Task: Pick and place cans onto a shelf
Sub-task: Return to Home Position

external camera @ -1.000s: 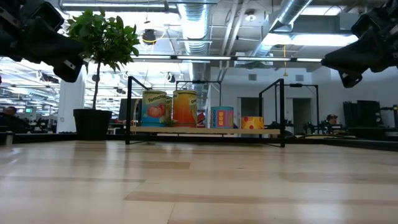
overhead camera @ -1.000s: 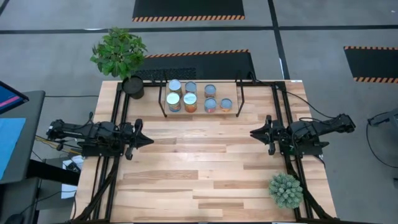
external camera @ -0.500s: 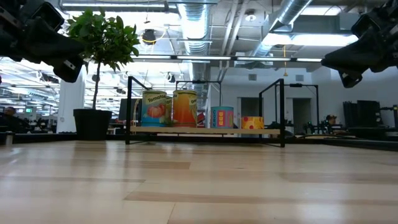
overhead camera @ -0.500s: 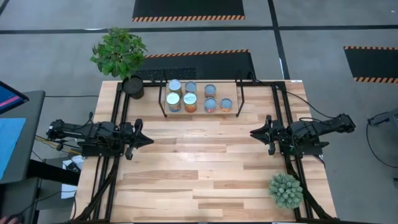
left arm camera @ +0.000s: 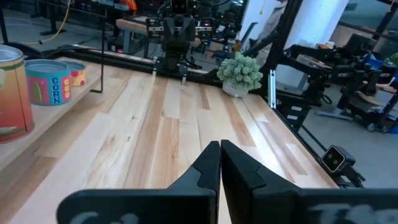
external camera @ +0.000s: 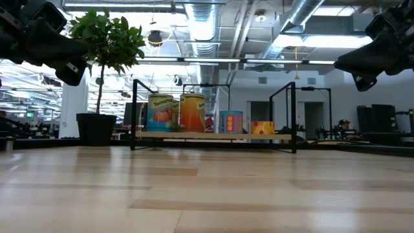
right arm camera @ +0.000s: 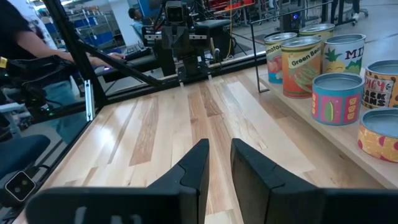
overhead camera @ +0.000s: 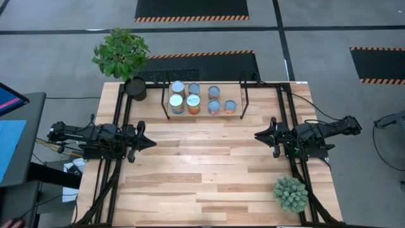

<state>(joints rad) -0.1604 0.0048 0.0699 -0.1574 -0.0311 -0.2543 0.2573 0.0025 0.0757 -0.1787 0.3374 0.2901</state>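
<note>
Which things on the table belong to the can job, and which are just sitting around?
Part of the job: seven cans, all on the shelf; left tool, shut, over the table's left side; right tool, slightly open, over its right side.
Just lying about: leafy potted plant at the far left corner; small spiky plant at the near right corner.

**Cans on the shelf, arms at the sides**

The shelf (external camera: 213, 136) stands at the middle of the table's (overhead camera: 202, 171) far edge. On it, seven cans (overhead camera: 193, 100) sit in two rows, three behind four. A potted plant (overhead camera: 135, 88) stands just left of the shelf, and a small plant (overhead camera: 290, 193) sits at the near right corner. The left gripper (overhead camera: 152, 144) and right gripper (overhead camera: 257, 135) face each other, well apart.
</note>
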